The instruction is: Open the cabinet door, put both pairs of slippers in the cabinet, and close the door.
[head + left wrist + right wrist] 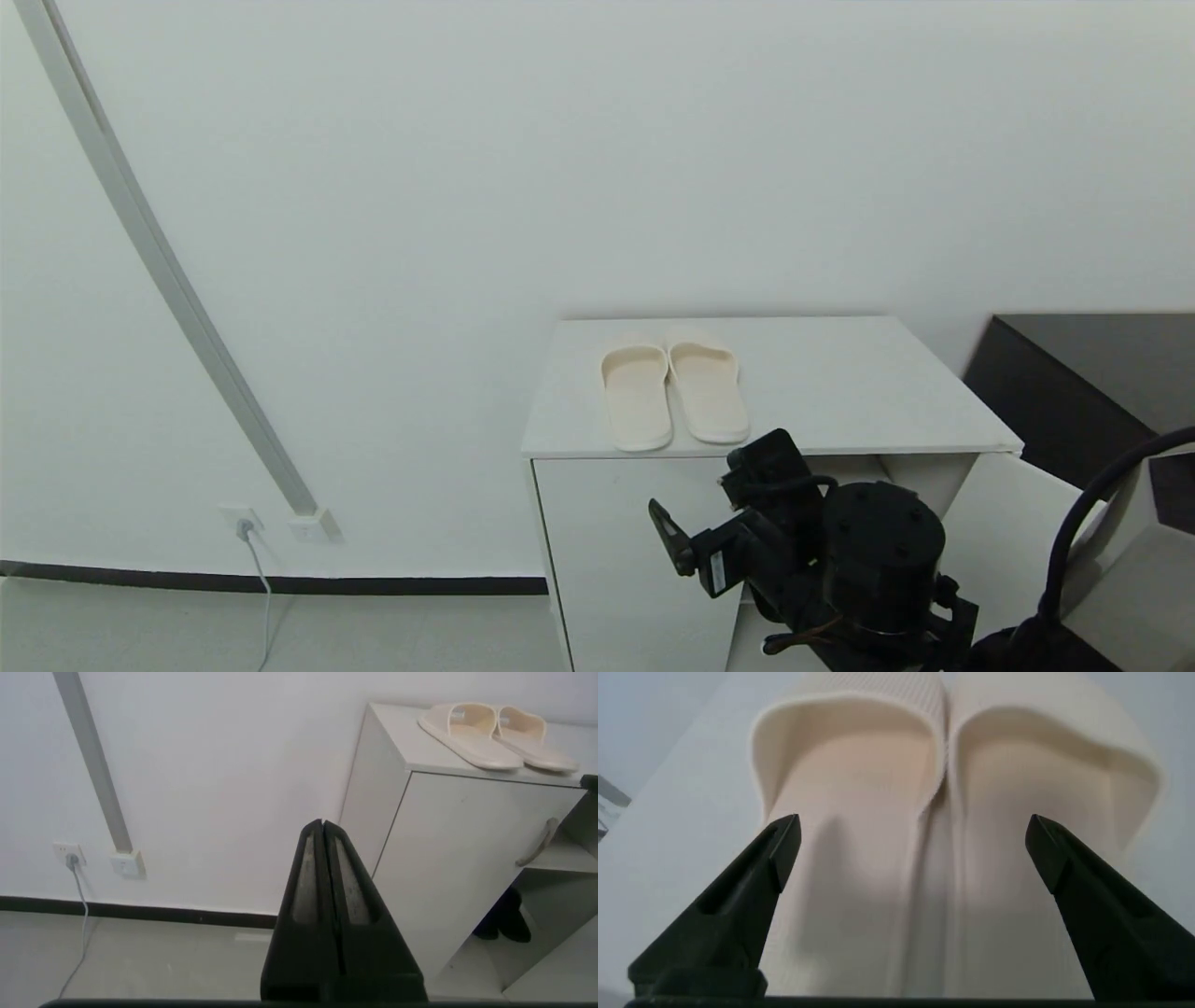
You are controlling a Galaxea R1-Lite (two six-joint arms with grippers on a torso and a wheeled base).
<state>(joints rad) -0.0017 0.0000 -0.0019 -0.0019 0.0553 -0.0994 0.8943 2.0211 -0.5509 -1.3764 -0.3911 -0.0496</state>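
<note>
While one pair of cream moulded-foam slippers (674, 392), two in number and lying side by side, rests on top of the white two-door cabinet (840, 392), the right hand (913, 826) sits at their heel end. Its two black fingers are spread wide, one near each slipper. The left hand (323, 831) is off to the cabinet's left, well apart from it, with both fingers pressed together on nothing. The left door (616, 541) is closed and carries one bar handle (542, 842). The right door (1004, 532) stands open, partly hidden by the right arm. Under the one shelf (565, 863), a dark shape (505, 917) is half hidden and too dim to identify.
</note>
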